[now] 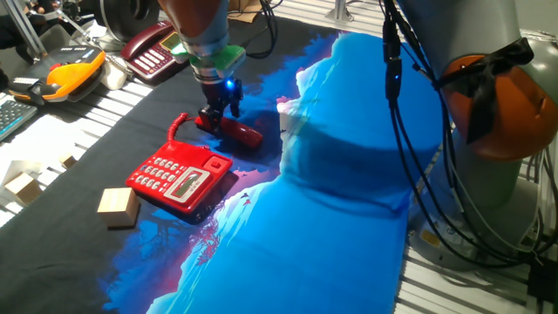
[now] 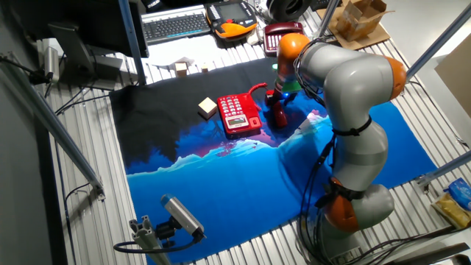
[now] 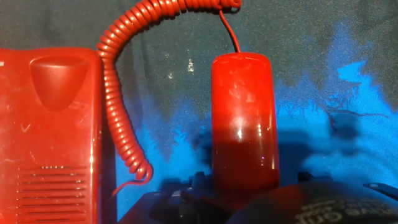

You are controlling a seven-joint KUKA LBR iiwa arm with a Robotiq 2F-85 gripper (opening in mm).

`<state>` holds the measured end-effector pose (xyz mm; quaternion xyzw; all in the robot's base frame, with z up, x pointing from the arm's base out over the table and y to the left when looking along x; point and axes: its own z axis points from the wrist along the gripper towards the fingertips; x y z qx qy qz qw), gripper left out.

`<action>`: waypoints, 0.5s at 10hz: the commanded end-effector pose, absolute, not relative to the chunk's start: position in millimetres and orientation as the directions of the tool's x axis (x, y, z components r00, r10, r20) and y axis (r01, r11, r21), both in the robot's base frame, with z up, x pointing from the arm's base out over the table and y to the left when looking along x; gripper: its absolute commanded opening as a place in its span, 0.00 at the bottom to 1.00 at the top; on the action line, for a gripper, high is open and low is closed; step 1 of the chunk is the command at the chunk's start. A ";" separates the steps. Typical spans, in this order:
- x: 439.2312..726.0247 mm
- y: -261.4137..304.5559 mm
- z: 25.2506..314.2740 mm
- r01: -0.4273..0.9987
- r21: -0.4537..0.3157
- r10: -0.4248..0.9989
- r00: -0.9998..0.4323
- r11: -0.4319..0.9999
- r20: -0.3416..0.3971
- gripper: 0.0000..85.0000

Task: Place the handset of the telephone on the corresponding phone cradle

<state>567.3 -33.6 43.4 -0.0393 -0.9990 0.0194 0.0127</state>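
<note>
The bright red telephone (image 1: 179, 179) sits on the dark cloth, keypad up, with its cradle empty; it also shows in the other fixed view (image 2: 239, 114) and at the left of the hand view (image 3: 50, 137). The red handset (image 1: 240, 133) lies on the cloth just beside it, joined by the red coiled cord (image 3: 121, 93). My gripper (image 1: 220, 115) is down over the handset's far half, a finger on each side. In the hand view the handset (image 3: 244, 124) runs up from between the fingers, with a small gap on its right. The jaws look open.
A darker maroon phone (image 1: 153, 48) stands at the back left beside an orange-yellow pendant (image 1: 74, 74). A wooden block (image 1: 118, 208) lies left of the red telephone, with smaller blocks (image 1: 22, 183) off the cloth. Raised blue cloth (image 1: 349, 174) rises to the right.
</note>
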 end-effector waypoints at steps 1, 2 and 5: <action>567.3 -33.3 43.7 0.078 -0.041 0.079 -0.997 0.996 0.024 0.80; 567.4 -33.2 43.7 0.075 -0.041 0.076 -0.997 0.996 0.024 0.60; 567.8 -32.2 44.3 0.067 -0.037 0.068 -0.997 0.997 0.025 0.60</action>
